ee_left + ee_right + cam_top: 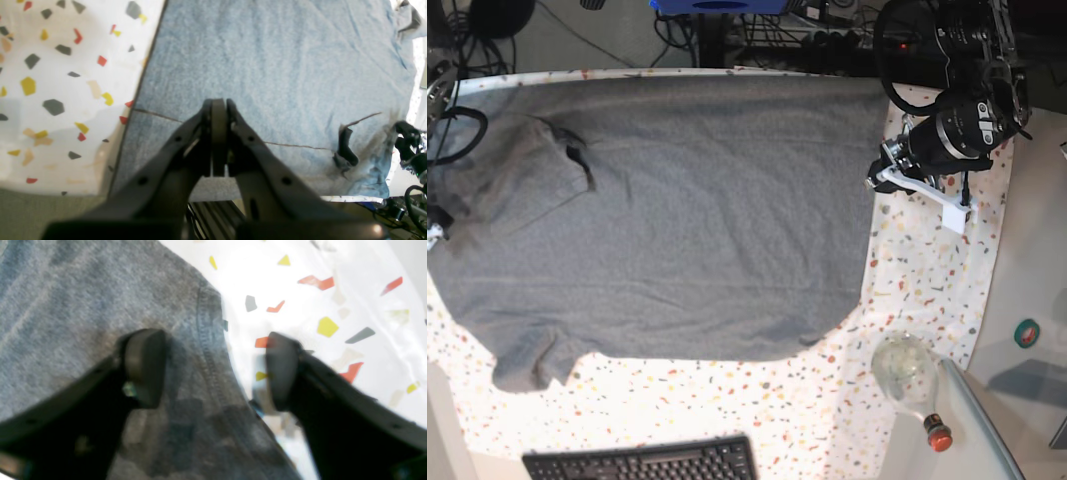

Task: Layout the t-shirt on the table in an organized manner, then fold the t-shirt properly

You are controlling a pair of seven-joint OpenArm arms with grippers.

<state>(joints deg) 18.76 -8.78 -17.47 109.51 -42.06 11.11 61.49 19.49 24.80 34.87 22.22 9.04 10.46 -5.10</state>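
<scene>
Grey knit t-shirt (pixel 687 210) lies spread flat over most of the speckled desk (pixel 917 290).

Its hem side faces the left arm in the base view, and its sleeves lie toward the opposite desk edge, one sleeve folded in over the shirt near the far corner. The left end effector (pixel 218 110) hangs above the shirt near the hem, its jaws pressed together with nothing between them. The right end effector (pixel 213 368) sits low at a stitched shirt edge, jaws apart: one finger (pixel 145 366) over the fabric, the other over bare desk just beside the shirt, and no cloth is pinched. A keyboard (pixel 642 462) and a glass bottle (pixel 912 380) lie near the desk's front edge.
</scene>
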